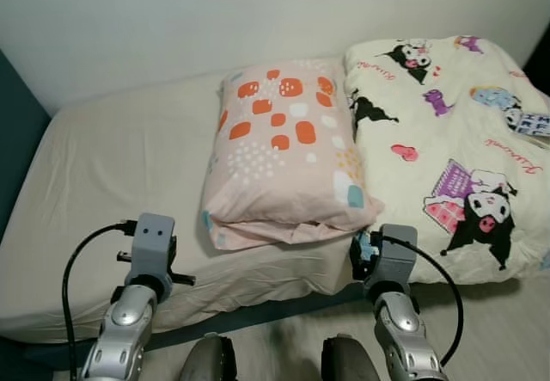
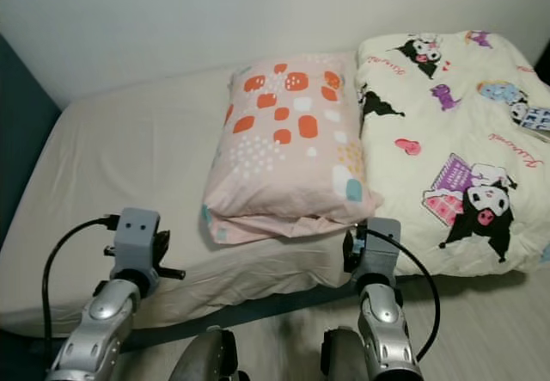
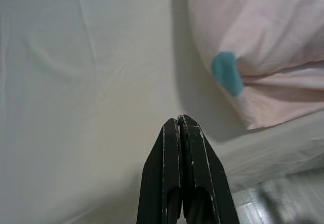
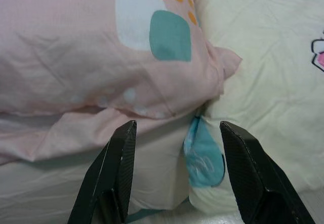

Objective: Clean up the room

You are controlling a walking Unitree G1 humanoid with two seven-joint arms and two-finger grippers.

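Fingers of the right gripper stand wide apart at the bed's near edge, aimed at the near corner of the pink pillow, while the left gripper has its two pressed together over the bare cream sheet. Beyond, the pillow lies mid-bed, touching the folded cartoon-print quilt on its right. Tidying the bedding seems in hand; next, probably, the right gripper must reach forward and close on that corner.
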